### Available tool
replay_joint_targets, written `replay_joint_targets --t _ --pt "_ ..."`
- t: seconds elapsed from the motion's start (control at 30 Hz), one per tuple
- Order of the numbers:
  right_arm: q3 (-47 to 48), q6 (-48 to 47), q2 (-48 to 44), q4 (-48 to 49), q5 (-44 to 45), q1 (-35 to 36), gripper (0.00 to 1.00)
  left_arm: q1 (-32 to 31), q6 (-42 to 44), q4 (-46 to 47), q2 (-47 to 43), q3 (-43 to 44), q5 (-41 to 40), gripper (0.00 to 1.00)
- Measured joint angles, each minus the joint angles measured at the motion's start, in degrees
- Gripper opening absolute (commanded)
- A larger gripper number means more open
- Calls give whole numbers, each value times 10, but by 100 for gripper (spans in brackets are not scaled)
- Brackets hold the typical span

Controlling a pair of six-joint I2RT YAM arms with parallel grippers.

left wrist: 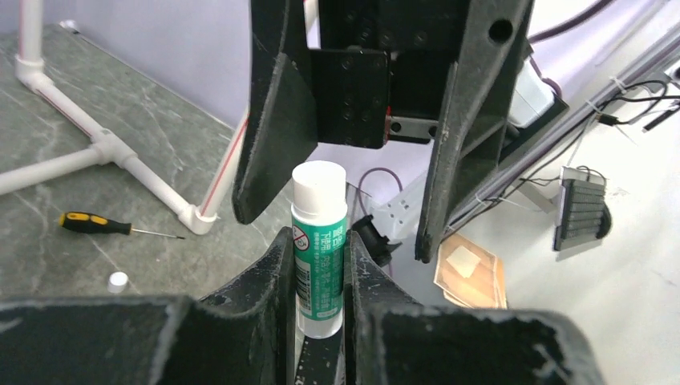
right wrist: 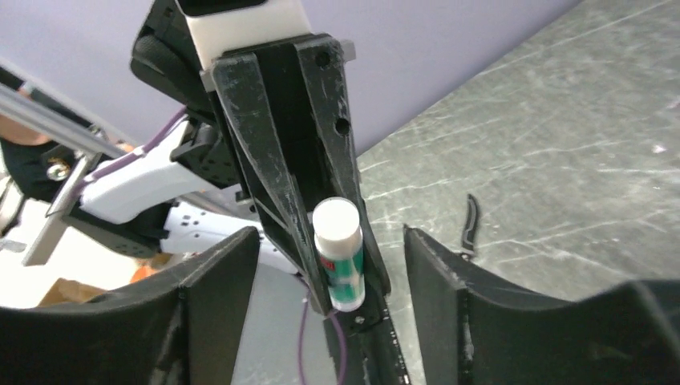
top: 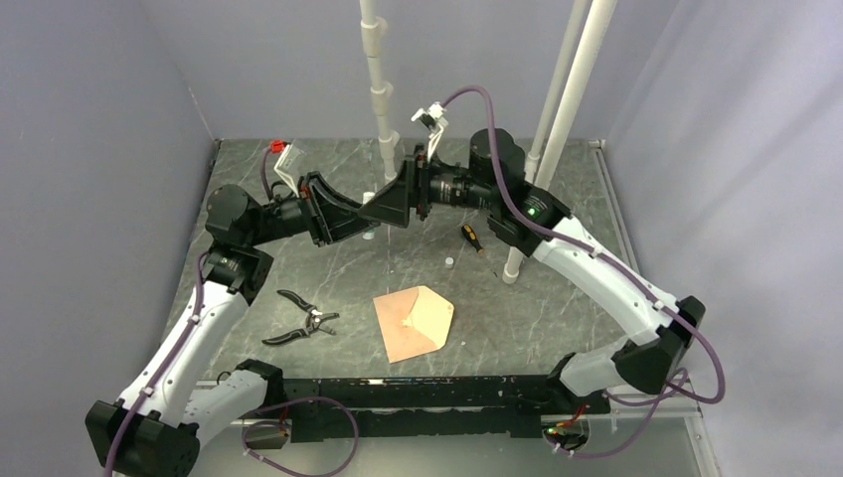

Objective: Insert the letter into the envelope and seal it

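From above, the envelope (top: 416,320) lies flat near the front middle of the table (top: 557,298), with its pale pointed flap turned toward three o'clock. No separate letter shows, and whether it is already inside cannot be told. The left arm (top: 214,318) and right arm (top: 596,273) meet in the air toward twelve o'clock from the envelope, well apart from it. Pliers (top: 301,324) lie at its nine o'clock and a screwdriver (top: 470,237) at its one o'clock.

In the left wrist view, the left jaws are clamped on the green-labelled body of a glue stick (left wrist: 319,257). It stands upright, and its white top is clear above them. The right jaws stand wide open, one finger on each side of that top, touching nothing.

In the right wrist view, the stick sits roughly midway in the right jaws' gap.

The step appears to be passing the uncapped glue between the arms. It would go best if the right jaws closed squarely on the white top only, clear of the label. The left jaws should hold firm until the right jaws have the stick. A skewed grip could tilt the stick or drag it out.
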Motion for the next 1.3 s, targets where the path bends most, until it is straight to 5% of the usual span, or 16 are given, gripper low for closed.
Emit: replay_joint_targets --t 0.17,0.33,0.5,0.77,1.07,1.3 --pt "-82 11 -70 54 72 4 82 0 19 6 -3 0 -39 3" --pt "-157 8 -137 126 120 4 75 0 19 35 -4 2 -88 2" --pt "-146 -4 -115 148 121 9 65 0 -8 93 -3 7 -155 2" --pt "-134 -4 -67 181 127 30 63 0 -111 217 9 6 -251 2" --pt "-116 18 -55 274 147 37 66 0 -193 270 30 6 -278 2" --pt "-85 35 -23 283 178 38 56 0 -209 280 29 6 -278 2"
